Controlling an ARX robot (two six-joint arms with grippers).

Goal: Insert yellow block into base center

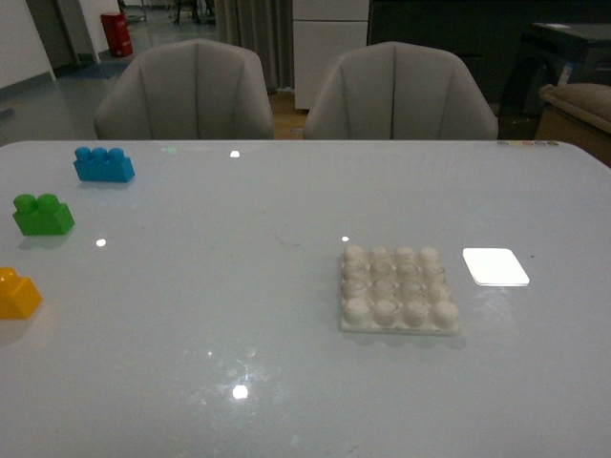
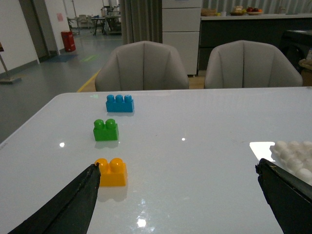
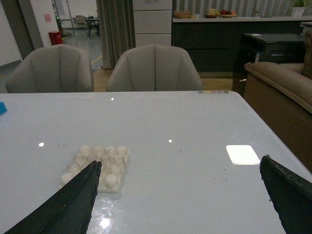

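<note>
The yellow block (image 1: 17, 294) lies at the table's left edge, cut off by the front view's border; in the left wrist view the yellow block (image 2: 111, 172) shows two studs, right beside one dark finger. The white studded base (image 1: 398, 288) rests right of the table's middle, and the base (image 3: 99, 165) is also partly behind a finger in the right wrist view. My left gripper (image 2: 178, 168) is open above bare table. My right gripper (image 3: 180, 163) is open too, nothing between its fingers. Neither arm appears in the front view.
A green two-stud brick (image 1: 43, 214) and a blue three-stud brick (image 1: 103, 164) lie behind the yellow one along the left side. A flat smooth white rectangle (image 1: 495, 266) sits just right of the base. Two grey chairs (image 1: 186, 91) stand behind the table.
</note>
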